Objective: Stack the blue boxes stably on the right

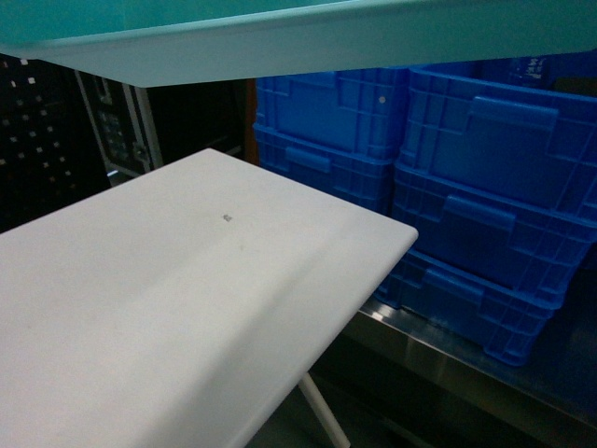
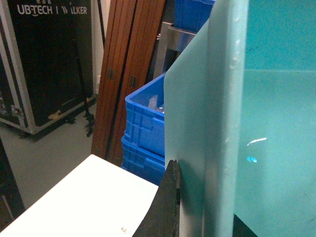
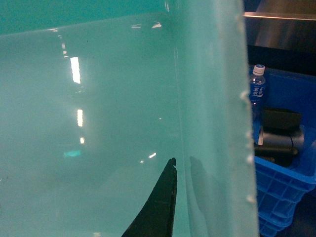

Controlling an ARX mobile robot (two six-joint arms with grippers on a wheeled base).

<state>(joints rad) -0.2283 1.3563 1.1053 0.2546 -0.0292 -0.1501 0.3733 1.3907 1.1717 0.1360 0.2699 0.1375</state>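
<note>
smooth turquoise plastic tub (image 1: 308, 37) is held aloft above the white desk (image 1: 168, 308), its walls gripped by both jaws; tilting risks slipping before the royal-blue plastic crates (image 1: 485, 196) are reached.

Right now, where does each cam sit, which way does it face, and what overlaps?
Head: on the robot, slanting down over the white table toward the blue crates; no arm visible.
Left wrist: beside the turquoise tub wall; two dark fingers show.
Right wrist: inside the tub; one finger shows.
Shared: tub and crates in all three.
</note>
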